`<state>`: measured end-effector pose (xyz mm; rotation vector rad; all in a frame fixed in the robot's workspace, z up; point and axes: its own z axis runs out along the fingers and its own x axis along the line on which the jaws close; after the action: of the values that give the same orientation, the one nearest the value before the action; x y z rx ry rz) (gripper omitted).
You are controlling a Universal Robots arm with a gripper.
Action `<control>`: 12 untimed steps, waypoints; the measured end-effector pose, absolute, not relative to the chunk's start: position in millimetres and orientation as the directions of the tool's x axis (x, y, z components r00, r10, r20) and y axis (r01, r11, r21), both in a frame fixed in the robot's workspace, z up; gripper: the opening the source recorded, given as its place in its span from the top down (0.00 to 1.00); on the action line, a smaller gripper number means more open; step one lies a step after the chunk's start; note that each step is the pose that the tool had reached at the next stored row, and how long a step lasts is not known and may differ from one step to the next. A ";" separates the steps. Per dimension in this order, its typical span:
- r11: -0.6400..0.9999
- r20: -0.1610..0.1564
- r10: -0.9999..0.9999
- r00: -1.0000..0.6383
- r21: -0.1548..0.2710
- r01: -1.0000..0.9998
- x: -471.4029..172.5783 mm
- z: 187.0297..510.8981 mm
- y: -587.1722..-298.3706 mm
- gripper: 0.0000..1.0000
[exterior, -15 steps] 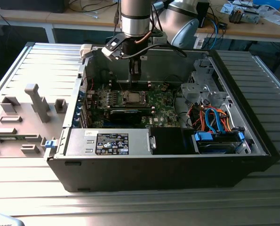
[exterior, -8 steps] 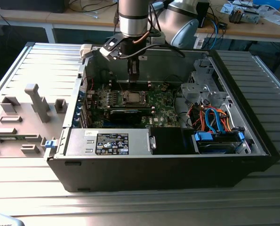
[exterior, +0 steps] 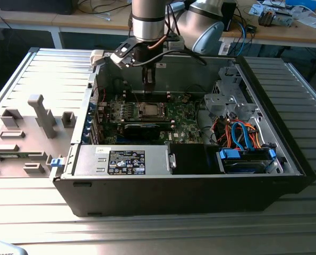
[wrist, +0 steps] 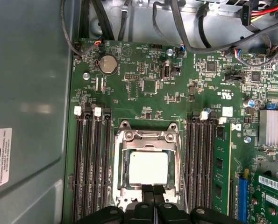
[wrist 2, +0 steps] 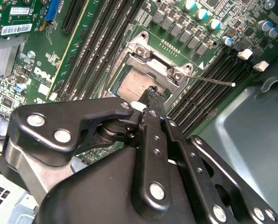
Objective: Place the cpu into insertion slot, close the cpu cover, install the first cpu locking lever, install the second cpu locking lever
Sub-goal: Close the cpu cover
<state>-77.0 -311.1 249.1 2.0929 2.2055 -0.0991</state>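
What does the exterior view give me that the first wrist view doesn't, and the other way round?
Exterior view: the whole open computer case and its blue and orange cables. First wrist view: the coin battery and the memory slots' white latches. Both: the cpu framed by the cpu cover, with the gripper just over it.

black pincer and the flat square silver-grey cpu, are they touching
Apart. In the exterior view the black pincer hangs above the flat square silver-grey cpu, with a plain gap between its tip and the chip.
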 end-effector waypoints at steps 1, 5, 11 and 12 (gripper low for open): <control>0.054 -0.117 0.992 -0.051 0.021 0.998 -77.5 249.1 -311.2 0.89; 0.054 -0.117 0.992 -0.051 0.021 0.998 -79.9 249.0 -311.2 0.89; 0.054 -0.117 0.992 -0.051 0.021 0.998 -83.6 248.9 -311.1 0.89; 0.054 -0.117 0.992 -0.051 0.021 0.998 -84.1 248.9 -311.1 0.89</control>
<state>-84.1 -311.1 248.9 2.0929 2.2055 -0.0991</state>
